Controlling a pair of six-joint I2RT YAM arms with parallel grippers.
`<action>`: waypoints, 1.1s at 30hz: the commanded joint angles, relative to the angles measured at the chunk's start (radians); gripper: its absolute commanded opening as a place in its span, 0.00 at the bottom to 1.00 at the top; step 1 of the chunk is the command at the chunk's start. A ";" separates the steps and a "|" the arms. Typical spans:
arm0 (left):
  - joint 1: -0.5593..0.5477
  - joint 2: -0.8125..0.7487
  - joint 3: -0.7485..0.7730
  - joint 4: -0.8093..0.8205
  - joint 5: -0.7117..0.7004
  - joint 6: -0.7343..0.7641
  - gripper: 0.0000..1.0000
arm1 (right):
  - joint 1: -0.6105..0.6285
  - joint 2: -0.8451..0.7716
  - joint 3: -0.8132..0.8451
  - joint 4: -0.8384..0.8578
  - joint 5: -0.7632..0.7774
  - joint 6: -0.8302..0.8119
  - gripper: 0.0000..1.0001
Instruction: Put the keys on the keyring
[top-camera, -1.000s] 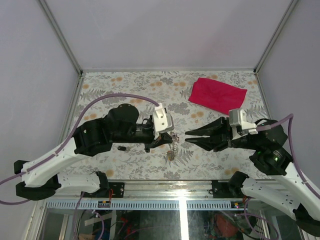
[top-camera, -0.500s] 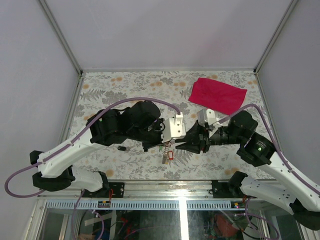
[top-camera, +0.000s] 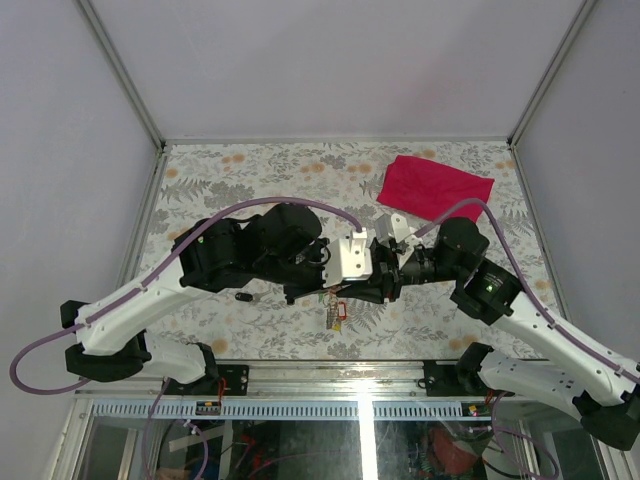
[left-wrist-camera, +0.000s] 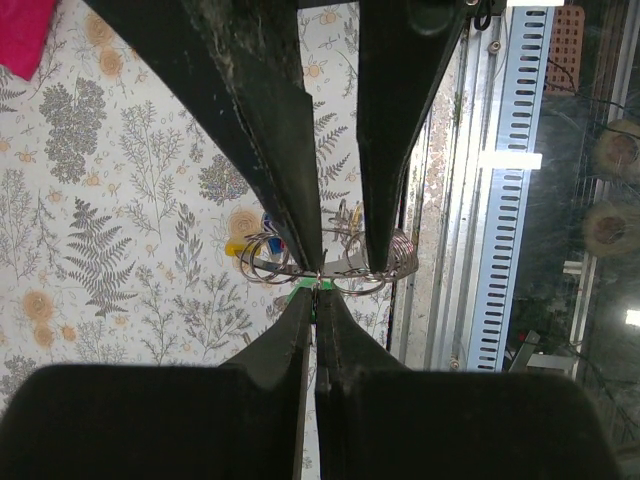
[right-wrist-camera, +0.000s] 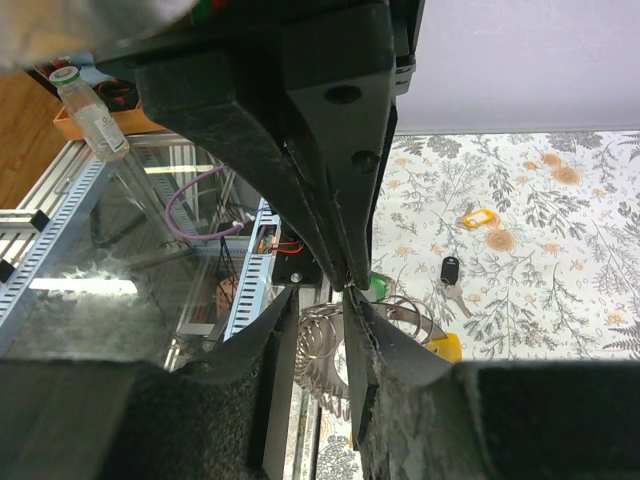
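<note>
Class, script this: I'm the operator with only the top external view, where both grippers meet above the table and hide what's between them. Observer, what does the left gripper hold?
Observer: The left wrist view shows the left gripper shut on the keyring, pinching its silvery wire.
Operator: And the right gripper?
Observer: The right gripper is open, its jaws astride one loop of the ring; whether they touch it I cannot tell.
Operator: Anything loose that the arms hide from me?
Observer: The right wrist view shows a yellow tag lying on the table beyond the black key.
</note>
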 joint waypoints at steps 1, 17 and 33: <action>-0.010 0.002 0.043 0.007 -0.004 0.016 0.00 | -0.002 0.009 -0.008 0.092 -0.019 0.017 0.30; -0.015 -0.008 0.041 0.016 -0.003 0.013 0.00 | -0.002 0.039 -0.041 0.146 -0.009 0.041 0.29; -0.018 -0.010 0.041 0.027 -0.007 0.011 0.00 | -0.002 0.053 -0.049 0.142 -0.008 0.038 0.19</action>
